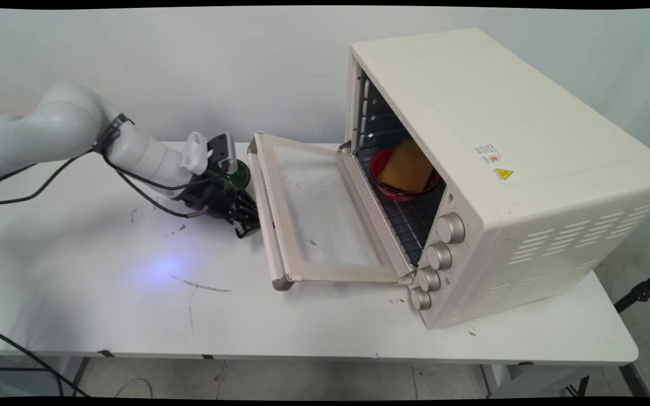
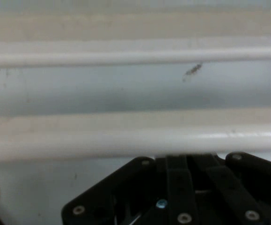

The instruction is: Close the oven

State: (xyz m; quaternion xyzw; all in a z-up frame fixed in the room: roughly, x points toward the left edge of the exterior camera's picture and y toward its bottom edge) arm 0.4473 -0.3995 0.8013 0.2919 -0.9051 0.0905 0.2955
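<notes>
**Gripper low at the handle edge of the open oven door**

You have the gripper (image 1: 247,223) down near the table (image 1: 133,293), just beside the handle (image 1: 261,208) of the oven door (image 1: 325,214), on the door's 9 o'clock side. It is closed, but from these views you cannot tell whether it touches the handle. In the hand view a pale bar (image 2: 135,140) runs straight across, right above the black linkage.

The door lies folded down, nearly flat, from the cream toaster oven (image 1: 500,169), which stands at 3 o'clock on the table. Inside, on the wire rack (image 1: 409,225), you can see a red bowl (image 1: 384,189) with a yellow sponge-like block (image 1: 407,164) in it. Behind the wrist, at the gripper's 12 o'clock, a green object (image 1: 241,176) shows, partly hidden. Four knobs (image 1: 438,256) run down the oven's front.
</notes>
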